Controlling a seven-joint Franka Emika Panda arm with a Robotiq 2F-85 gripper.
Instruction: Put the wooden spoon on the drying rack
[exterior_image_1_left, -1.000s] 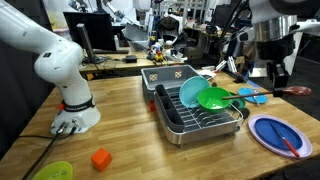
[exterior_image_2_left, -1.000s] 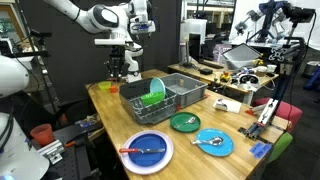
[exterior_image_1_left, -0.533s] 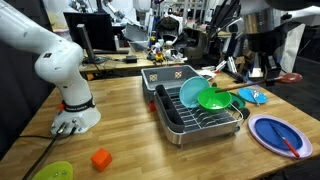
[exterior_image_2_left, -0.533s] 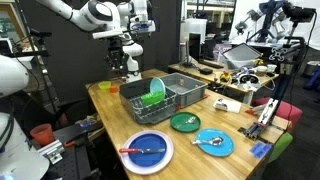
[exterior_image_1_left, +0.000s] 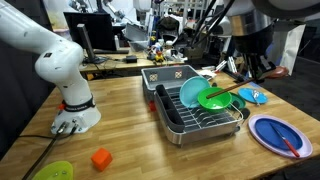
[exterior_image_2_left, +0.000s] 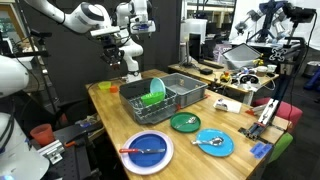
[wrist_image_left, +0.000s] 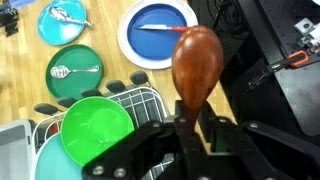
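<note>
Spoon (wrist_image_left: 197, 62) is up in the air, its handle clamped between the closed fingers of the claw (wrist_image_left: 187, 118), with the bowl end sticking out in front. I think this grip keeps the long handle steady during the carry. In an exterior view the claw hangs above the rack (exterior_image_2_left: 176, 96), near its far corner. The spoon is not yet on the wires. The green bowl (wrist_image_left: 95, 132) takes up space there, so a free place is needed.

Light wooden tabletop (exterior_image_1_left: 125, 108); cluttered workbenches (exterior_image_2_left: 238, 78) behind; dark panel (exterior_image_2_left: 68, 62); bright indoor lighting.
</note>
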